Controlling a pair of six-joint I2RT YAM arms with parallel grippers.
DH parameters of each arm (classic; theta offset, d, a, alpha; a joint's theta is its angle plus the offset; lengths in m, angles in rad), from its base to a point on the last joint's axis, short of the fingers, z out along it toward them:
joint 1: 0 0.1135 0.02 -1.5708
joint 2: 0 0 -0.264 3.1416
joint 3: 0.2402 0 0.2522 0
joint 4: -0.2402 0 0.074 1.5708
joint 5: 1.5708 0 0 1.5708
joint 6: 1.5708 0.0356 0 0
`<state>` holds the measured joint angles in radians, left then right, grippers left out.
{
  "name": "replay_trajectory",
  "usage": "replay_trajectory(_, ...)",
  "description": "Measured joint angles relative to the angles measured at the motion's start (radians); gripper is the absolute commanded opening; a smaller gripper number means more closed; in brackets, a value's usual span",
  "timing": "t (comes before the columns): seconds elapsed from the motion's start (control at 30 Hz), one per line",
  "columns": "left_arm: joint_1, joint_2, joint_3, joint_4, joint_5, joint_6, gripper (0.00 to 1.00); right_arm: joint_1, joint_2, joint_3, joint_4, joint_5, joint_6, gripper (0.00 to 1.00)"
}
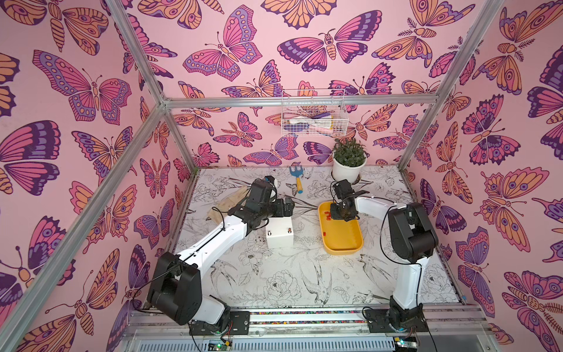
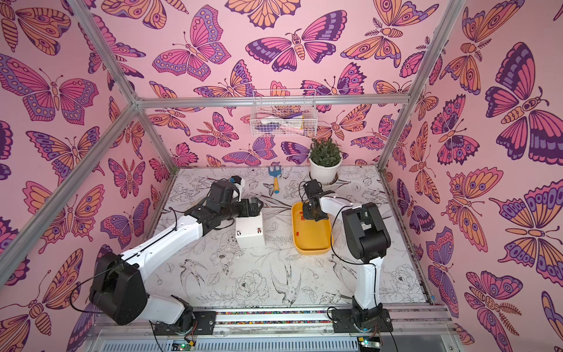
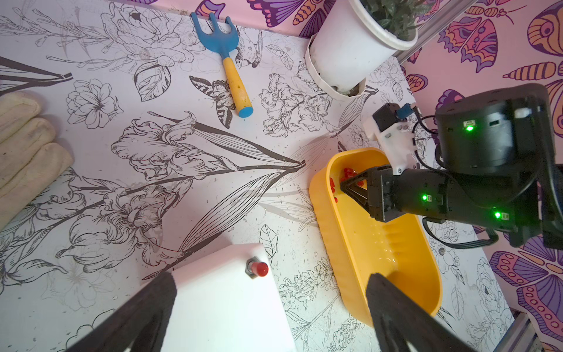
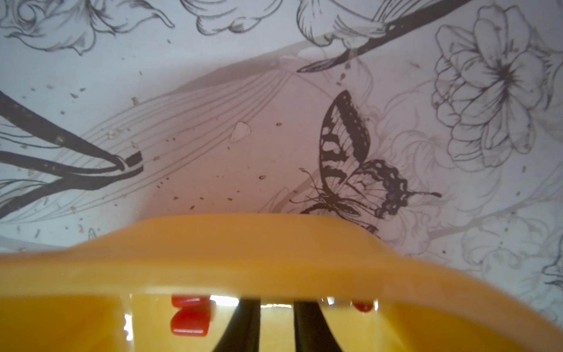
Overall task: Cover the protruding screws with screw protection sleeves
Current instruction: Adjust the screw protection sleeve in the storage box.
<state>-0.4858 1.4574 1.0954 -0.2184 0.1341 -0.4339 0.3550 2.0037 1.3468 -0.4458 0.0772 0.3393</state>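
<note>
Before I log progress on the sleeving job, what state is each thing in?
left end effector: open, over the white box.
right end effector: down in the yellow tray, jaws slightly apart, tips hidden; grip unclear.
screw protection sleeves: loose in the tray.
protruding screws: one capped in red; others unclear.
white box: upright on the table.
yellow tray: upright.
plant pot: upright.
rake: lying flat.

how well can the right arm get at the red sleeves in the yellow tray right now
Probably yes: the right tool is down inside the yellow tray, close beside the red sleeves, and nothing visible stands between them. The tray's rim hides the tool's tips in the wrist view.
</note>
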Motion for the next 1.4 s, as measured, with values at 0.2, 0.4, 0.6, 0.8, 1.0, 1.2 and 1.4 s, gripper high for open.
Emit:
replay_trajectory(0.2, 0.000, 0.000, 0.000, 0.000, 0.000, 0.000, 1.00, 0.000, 0.000, 0.000, 0.001, 0.001, -0.001, 0.20)
replay_trajectory(0.4, 0.000, 0.000, 0.000, 0.000, 0.000, 0.000, 1.00, 0.000, 0.000, 0.000, 0.002, 0.001, -0.003, 0.17)
replay_trajectory(0.6, 0.000, 0.006, 0.000, 0.001, 0.000, 0.000, 1.00, 0.000, 0.000, 0.000, 0.002, 0.000, -0.004, 0.13)
replay_trajectory(0.8, 0.000, 0.017, 0.000, 0.001, 0.000, -0.001, 1.00, 0.000, 0.000, 0.000, 0.002, 0.000, -0.004, 0.10)
replay_trajectory(1.0, 0.000, 0.017, 0.000, 0.004, 0.000, -0.001, 1.00, 0.000, 0.000, 0.000, 0.002, 0.000, -0.004, 0.09)
replay_trajectory(1.2, 0.000, 0.017, 0.000, 0.006, 0.000, -0.001, 1.00, 0.000, -0.003, -0.006, 0.008, 0.000, -0.004, 0.09)
replay_trajectory(1.4, 0.000, 0.016, 0.000, 0.009, 0.000, -0.004, 1.00, 0.000, -0.042, -0.050, 0.003, -0.008, -0.004, 0.09)
